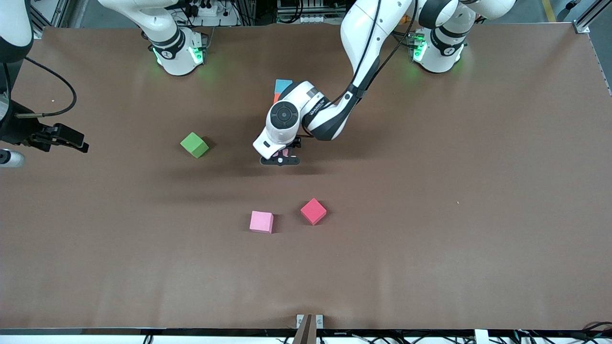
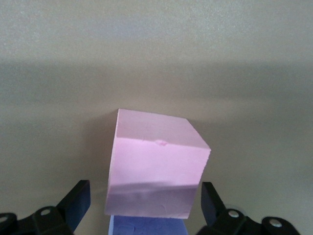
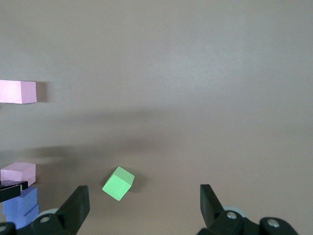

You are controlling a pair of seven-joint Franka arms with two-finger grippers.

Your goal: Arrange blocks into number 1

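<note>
A row of blocks runs toward the front camera at mid-table, with a cyan block (image 1: 283,85) and an orange block (image 1: 276,98) showing past the left arm. My left gripper (image 1: 280,160) (image 2: 145,205) stands open around a pink block (image 2: 156,166) (image 1: 285,153) at the row's near end. There is a gap at each finger. A purple block (image 2: 146,226) sits against that pink block. Loose on the table lie a green block (image 1: 194,145) (image 3: 118,183), a second pink block (image 1: 261,221) (image 3: 18,91) and a red block (image 1: 313,211). My right gripper (image 1: 76,141) (image 3: 144,205) hangs open and empty.
The brown table (image 1: 430,215) is bare toward the left arm's end. The green block lies toward the right arm's end. The second pink block and the red block lie nearer the front camera than the row. The right arm waits at its own end of the table.
</note>
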